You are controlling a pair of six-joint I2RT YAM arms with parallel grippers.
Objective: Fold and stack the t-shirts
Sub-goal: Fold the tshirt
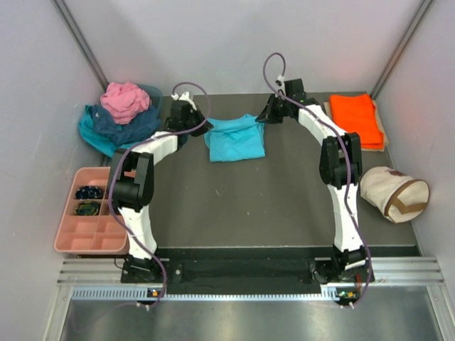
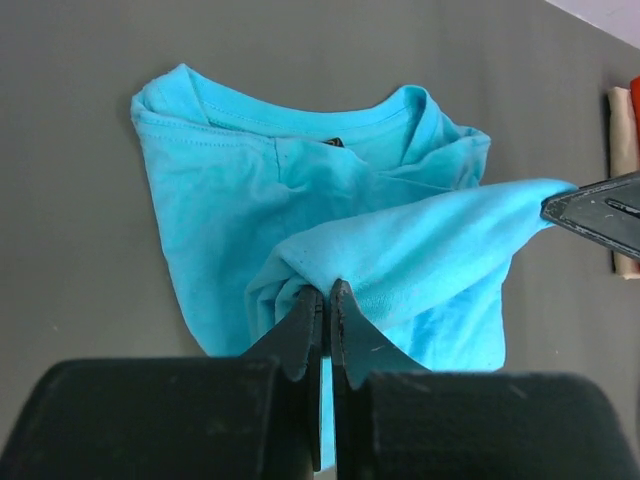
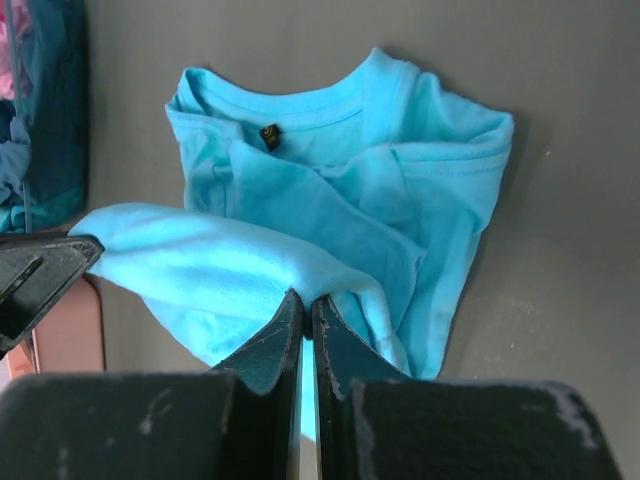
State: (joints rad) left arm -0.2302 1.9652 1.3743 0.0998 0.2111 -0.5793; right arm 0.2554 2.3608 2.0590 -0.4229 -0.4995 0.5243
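The turquoise shirt [image 1: 234, 138] lies at the far middle of the dark worktop [image 1: 249, 206], partly folded, with its collar on the far side and the neck label showing. Both claws are clamped on it. The left claw [image 2: 327, 295] is pinched tight on one end of a raised fold at the shirt's left. The right claw [image 3: 305, 305] is pinched tight on the other end, at the shirt's right. The fold stretches between them, lifted off the rest of the shirt, which rests on the worktop below.

At the far right corner the orange shirt [image 1: 355, 119] lies folded flat, well apart from the turquoise one. At the far left corner the pink shirt [image 1: 124, 99] sits crumpled on top of the navy shirt [image 1: 131, 124], with the teal shirt [image 1: 92, 135] under both. A cream bag [image 1: 391, 193] with a brown strap lies by the right edge. A pink tray [image 1: 78, 231] sits by the left edge, with small dark items in two of its compartments.
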